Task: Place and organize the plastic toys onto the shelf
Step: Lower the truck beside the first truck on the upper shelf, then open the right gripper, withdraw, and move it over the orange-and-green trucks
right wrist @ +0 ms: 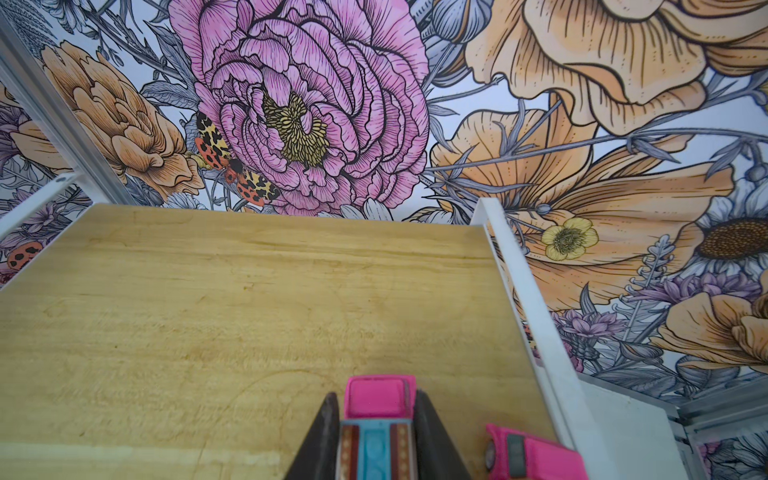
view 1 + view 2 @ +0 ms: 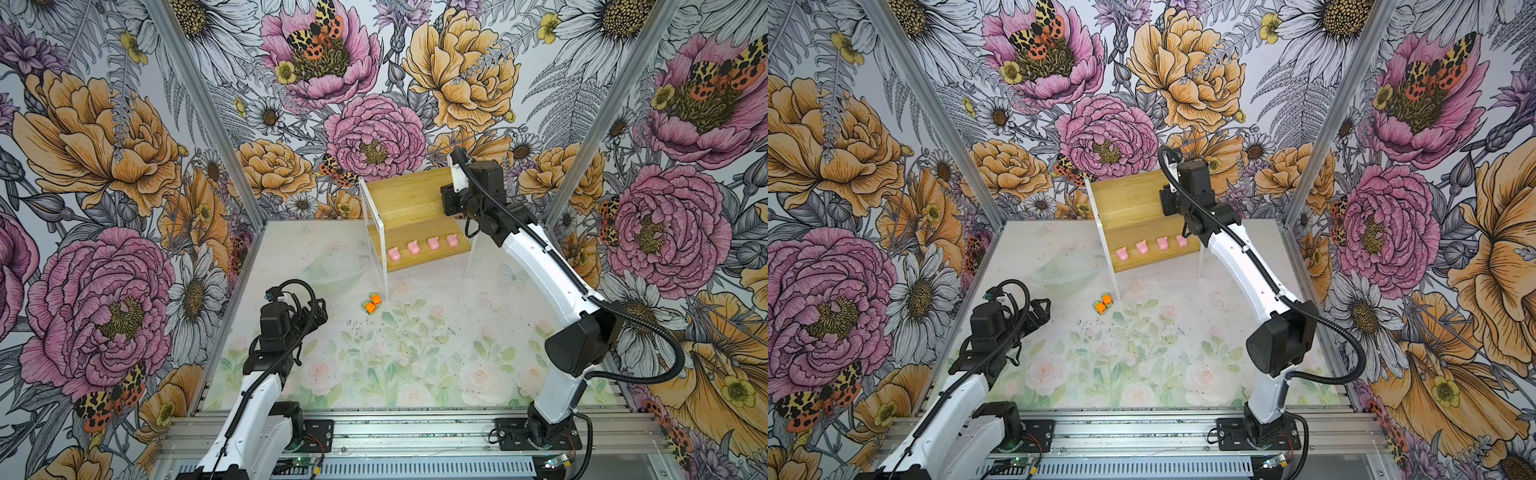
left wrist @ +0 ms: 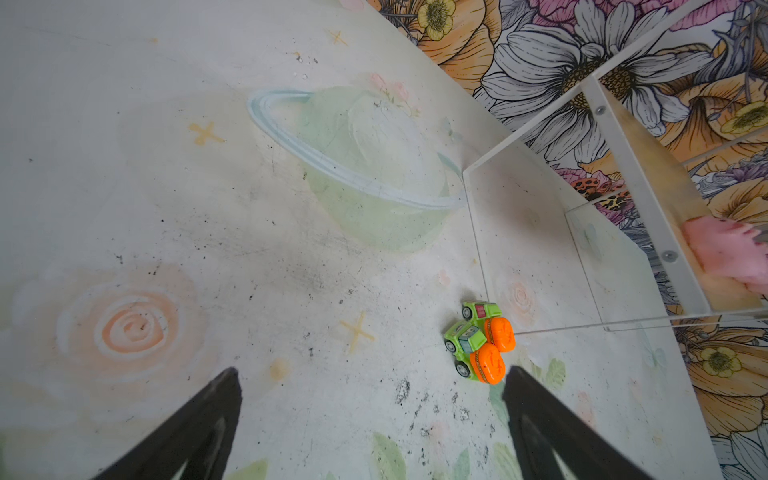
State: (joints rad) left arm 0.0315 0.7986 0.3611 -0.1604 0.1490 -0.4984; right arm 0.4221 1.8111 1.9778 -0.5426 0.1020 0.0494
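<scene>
Right gripper (image 1: pixel 375 395) is clamped on a pink car (image 1: pixel 376 440) over the shelf's (image 2: pixel 405 195) top board, just beside the second pink car (image 1: pixel 528 453). Can't tell if the wheels touch. I'd seat it flat, then open, with the outer finger off the neighbour. White side rail (image 1: pixel 523 291) is close; the rest of that board is bare. Four pigs (image 2: pixel 414 247) sit on the lower board. Left gripper (image 3: pixel 372 374) is spread wide and empty, near two orange-green cars (image 2: pixel 372 304) on the table (image 2: pixel 415 353) by the shelf's front leg.
</scene>
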